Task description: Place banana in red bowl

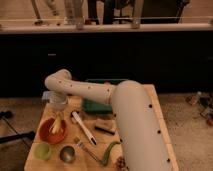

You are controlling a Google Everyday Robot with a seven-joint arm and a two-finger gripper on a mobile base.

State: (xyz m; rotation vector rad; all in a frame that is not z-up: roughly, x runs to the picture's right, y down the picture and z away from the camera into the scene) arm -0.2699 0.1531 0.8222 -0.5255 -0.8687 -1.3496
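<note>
The red bowl [46, 135] stands at the front left of the wooden table. My gripper [57, 116] hangs from the white arm and reaches straight down into the bowl. The pale-yellow banana [56, 127] shows as pale streaks inside the bowl, right at the gripper's tip. I cannot tell whether the banana rests on the bowl's bottom or is still held.
A light-green cup [42, 150] and a small metal bowl [67, 153] stand in front of the red bowl. A white utensil [83, 128], a dark brush [105, 128] and a curved green vegetable [111, 152] lie to the right. A green tray [95, 104] sits behind.
</note>
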